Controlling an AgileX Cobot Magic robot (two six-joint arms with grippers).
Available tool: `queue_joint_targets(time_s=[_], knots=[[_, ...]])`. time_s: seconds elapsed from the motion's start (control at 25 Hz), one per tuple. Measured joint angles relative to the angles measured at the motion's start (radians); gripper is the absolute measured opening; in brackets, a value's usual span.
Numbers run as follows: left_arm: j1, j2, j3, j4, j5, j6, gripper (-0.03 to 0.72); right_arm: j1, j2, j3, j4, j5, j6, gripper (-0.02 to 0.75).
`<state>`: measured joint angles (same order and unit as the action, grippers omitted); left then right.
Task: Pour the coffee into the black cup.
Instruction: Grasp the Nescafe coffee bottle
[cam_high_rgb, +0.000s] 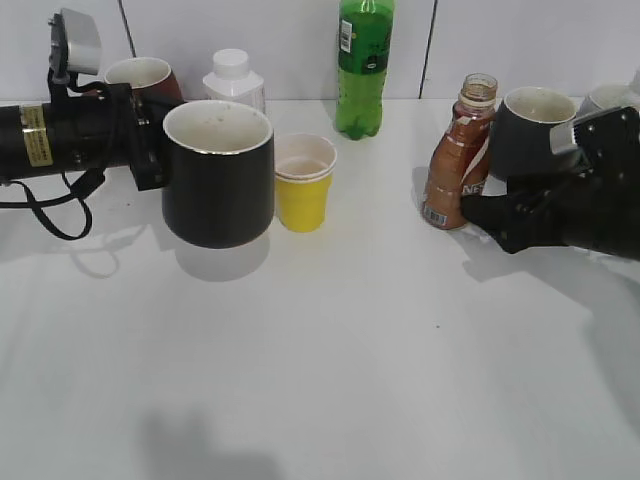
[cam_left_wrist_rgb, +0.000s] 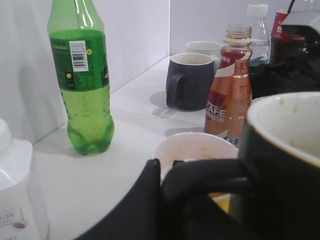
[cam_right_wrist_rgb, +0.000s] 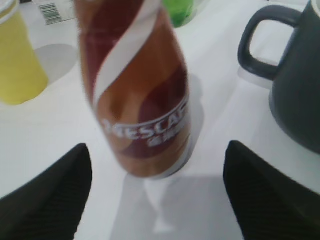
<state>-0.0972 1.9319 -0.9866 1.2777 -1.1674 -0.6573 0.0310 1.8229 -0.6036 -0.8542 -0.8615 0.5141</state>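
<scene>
Pouring has not begun, as far as the views show. The left gripper (cam_high_rgb: 150, 135) is clamped on the handle of the black cup (cam_high_rgb: 219, 172) and holds it upright, clear of the table (cam_high_rgb: 330, 350), its shadow lying just below it; the inside looks empty. Just beyond that cup, on the side away from the left arm, stands a yellow paper cup (cam_high_rgb: 303, 183).

The right gripper (cam_right_wrist_rgb: 157, 200) is spread wide, with the coffee bottle (cam_right_wrist_rgb: 137, 95) standing uncapped between its fingers (cam_right_wrist_rgb: 47, 187), neither of which appears to touch it yet. A grey mug (cam_high_rgb: 530, 125) sits just behind the bottle.

Still to do, by my reading: close on the bottle, lift it, bring it across to the raised cup and tip it.
</scene>
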Motion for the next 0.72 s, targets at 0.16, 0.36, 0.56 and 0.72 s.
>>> queue_joint_targets(time_s=[0.16, 0.36, 0.56, 0.72], knots=[[0.000, 0.000, 0.000, 0.000, 0.000, -0.001, 0.034, 0.040, 0.054, -0.051, -0.005, 0.000, 0.000, 0.643], [0.000, 0.000, 0.000, 0.000, 0.000, -0.001, 0.034, 0.119, 0.109, -0.127, 0.130, 0.032, -0.073, 0.643], [0.000, 0.000, 0.000, 0.000, 0.000, -0.001, 0.034, 0.131, 0.146, -0.183, 0.205, 0.035, -0.093, 0.642], [0.000, 0.000, 0.000, -0.001, 0.000, -0.001, 0.034, 0.131, 0.151, -0.183, 0.206, 0.035, -0.094, 0.585]])
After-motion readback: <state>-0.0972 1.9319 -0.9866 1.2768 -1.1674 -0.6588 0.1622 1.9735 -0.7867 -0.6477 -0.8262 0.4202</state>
